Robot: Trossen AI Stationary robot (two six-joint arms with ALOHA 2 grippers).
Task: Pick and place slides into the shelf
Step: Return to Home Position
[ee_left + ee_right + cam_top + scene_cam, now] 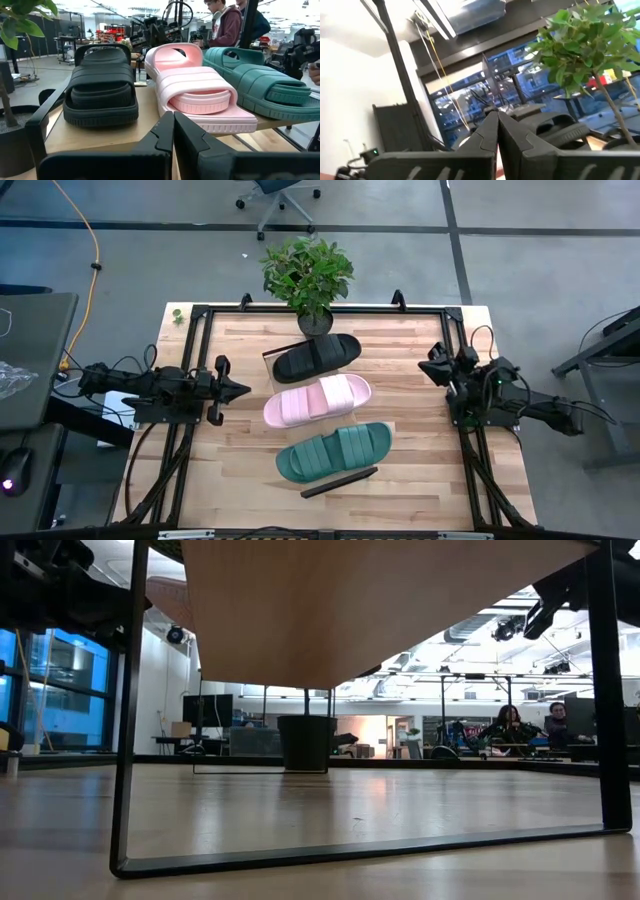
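At the left side of the surface (pixel 250 480) the left arm is held raised and level. Its end effector (pixel 240 391) is closed and empty and points toward the shelf (pixel 90 134). At the right side the right arm is folded, and its end effector (pixel 430 366) is also closed on nothing. On the shelf three ribbed slides lie side by side: black (pixel 317 356) nearest the plant (pixel 308 275), pink (pixel 317 400) in the middle, green (pixel 334 450) last.

green slide (pixel 270 85) cut off at edge
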